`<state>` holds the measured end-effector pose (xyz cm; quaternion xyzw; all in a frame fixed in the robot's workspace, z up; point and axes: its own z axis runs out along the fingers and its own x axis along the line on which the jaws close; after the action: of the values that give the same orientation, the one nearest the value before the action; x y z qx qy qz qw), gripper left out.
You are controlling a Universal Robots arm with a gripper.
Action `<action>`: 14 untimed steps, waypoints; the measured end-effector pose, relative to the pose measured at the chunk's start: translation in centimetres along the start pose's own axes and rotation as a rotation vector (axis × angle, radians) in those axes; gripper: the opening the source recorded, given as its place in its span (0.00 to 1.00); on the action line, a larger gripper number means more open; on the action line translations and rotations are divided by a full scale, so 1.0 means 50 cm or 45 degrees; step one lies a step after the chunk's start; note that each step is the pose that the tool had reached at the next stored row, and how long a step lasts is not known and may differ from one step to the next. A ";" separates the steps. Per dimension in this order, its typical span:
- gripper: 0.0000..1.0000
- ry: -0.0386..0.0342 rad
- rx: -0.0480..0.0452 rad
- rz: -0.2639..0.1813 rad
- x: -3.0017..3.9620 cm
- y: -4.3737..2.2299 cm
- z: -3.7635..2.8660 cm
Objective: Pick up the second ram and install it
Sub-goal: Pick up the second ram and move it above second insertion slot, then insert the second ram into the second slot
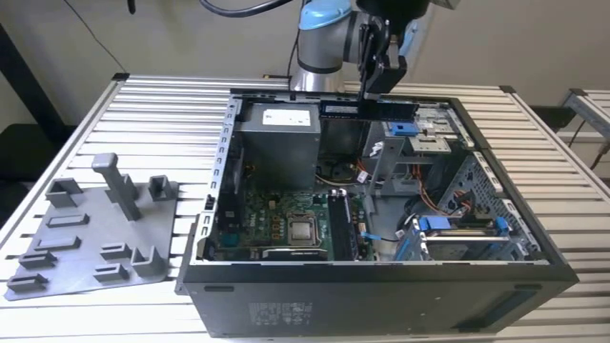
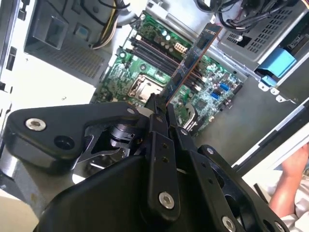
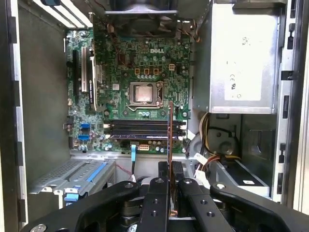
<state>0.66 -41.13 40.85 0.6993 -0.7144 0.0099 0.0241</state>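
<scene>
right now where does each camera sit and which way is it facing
exterior view: off the arm, looking down at the open black computer case on the slatted table; arm and gripper show above it.
first wrist view: on the arm, looking past the gripper into the case at the green motherboard.
second wrist view: on the arm, looking aslant past the gripper at that motherboard.
shared: both wrist views show the gripper shut on the long thin dark memory stick.
</scene>
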 end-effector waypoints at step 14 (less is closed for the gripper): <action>0.14 0.0000 0.001 0.000 -0.002 0.000 0.000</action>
<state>0.66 -41.02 40.84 0.6993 -0.7144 0.0101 0.0239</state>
